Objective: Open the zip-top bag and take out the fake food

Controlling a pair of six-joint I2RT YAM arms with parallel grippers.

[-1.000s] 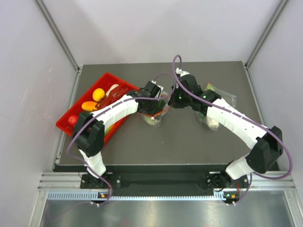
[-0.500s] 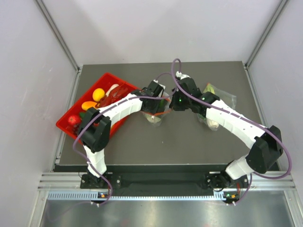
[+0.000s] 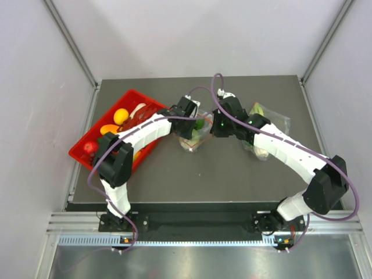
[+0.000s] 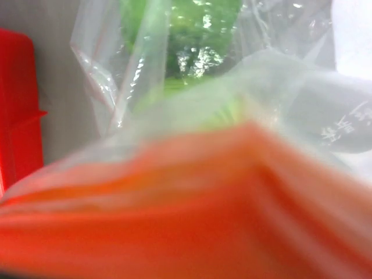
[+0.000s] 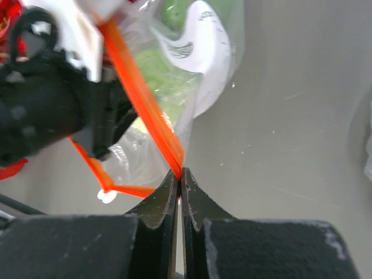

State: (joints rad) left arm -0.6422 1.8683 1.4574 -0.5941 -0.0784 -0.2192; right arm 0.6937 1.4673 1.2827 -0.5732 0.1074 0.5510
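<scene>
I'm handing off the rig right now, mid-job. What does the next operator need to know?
Right gripper: shut on the zip strip of the zip-top bag, mid-table.
Left gripper: at the bag's mouth, opposite side; its grip cannot be confirmed.
Fake food: green pieces inside the bag.
Done: one lip pinched, and the mouth looks partly parted.
Left: spread the mouth, then take the food out.
</scene>
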